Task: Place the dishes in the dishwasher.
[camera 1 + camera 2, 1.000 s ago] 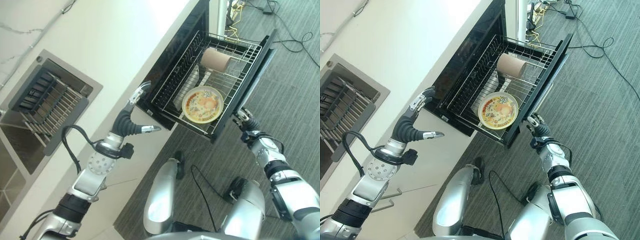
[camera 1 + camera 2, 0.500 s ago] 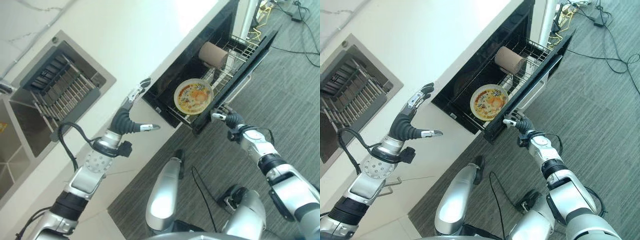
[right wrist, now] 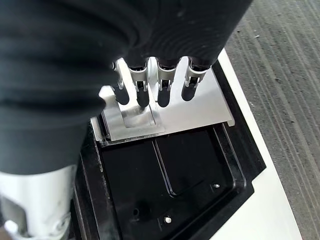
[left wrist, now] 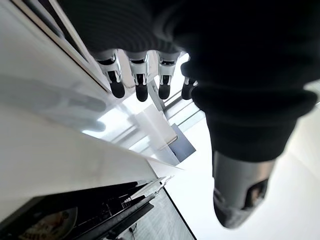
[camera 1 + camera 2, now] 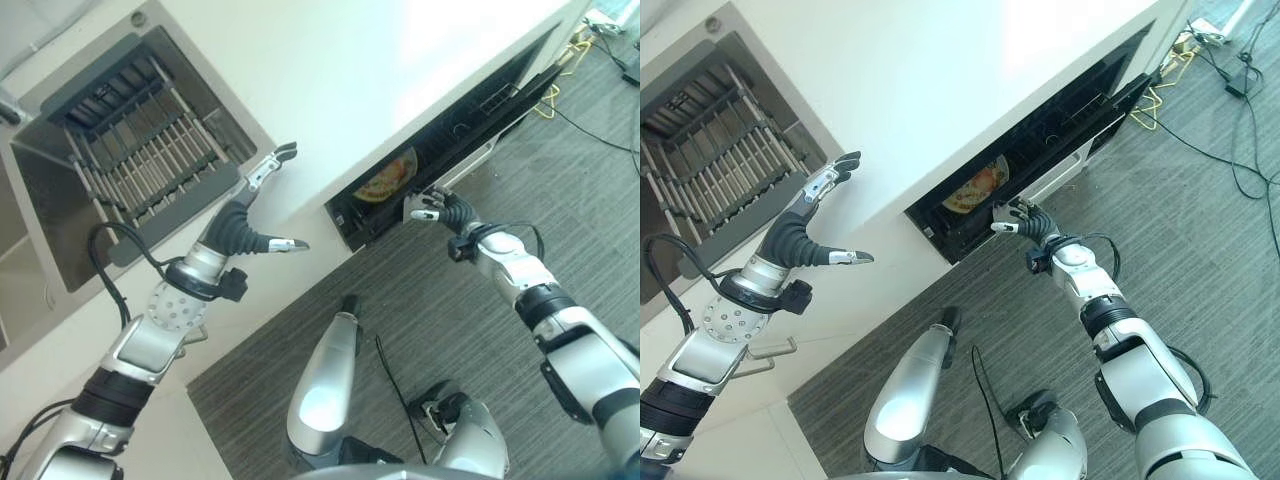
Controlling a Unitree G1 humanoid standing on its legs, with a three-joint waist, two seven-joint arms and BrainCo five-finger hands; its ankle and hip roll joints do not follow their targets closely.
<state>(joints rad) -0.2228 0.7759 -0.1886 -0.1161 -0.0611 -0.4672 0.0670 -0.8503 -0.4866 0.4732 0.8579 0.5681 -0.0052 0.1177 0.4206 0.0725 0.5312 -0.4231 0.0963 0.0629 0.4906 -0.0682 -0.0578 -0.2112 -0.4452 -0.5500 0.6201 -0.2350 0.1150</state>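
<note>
The white counter (image 5: 330, 90) spreads above and around both hands, with a sink (image 5: 130, 160) and its ribbed drying rack set into it past the left hand. Below the counter's edge, directly ahead of the right hand, the dishwasher (image 5: 1040, 150) runs as a long dark band along the cabinet front, its long axis lying crosswise to the right arm's reach. Its door (image 5: 470, 130) is nearly shut, leaving a narrow gap. Inside that gap, just beyond the right hand's fingertips, the yellow patterned plate (image 5: 388, 177) sits on the rack; a sliver of it also shows at the edge of the left wrist view (image 4: 50, 225).

The right hand (image 5: 1025, 218) is clearly the nearer of the two to the door and is the one doing the work. Its fingers (image 3: 165, 92) are extended, close to straight, with the dark tips laid against the door's silver strip beside the dark inner panel; they press rather than grasp, and the hand holds nothing.

The left hand (image 5: 245, 215) hangs in the air over the counter, well apart from the dishwasher, its fingers spread and relaxed and its thumb pointing away; it holds nothing.

Judging by how things lie, the dishes are loaded and what remains is a push straight ahead from the right hand to close the last gap.
</note>
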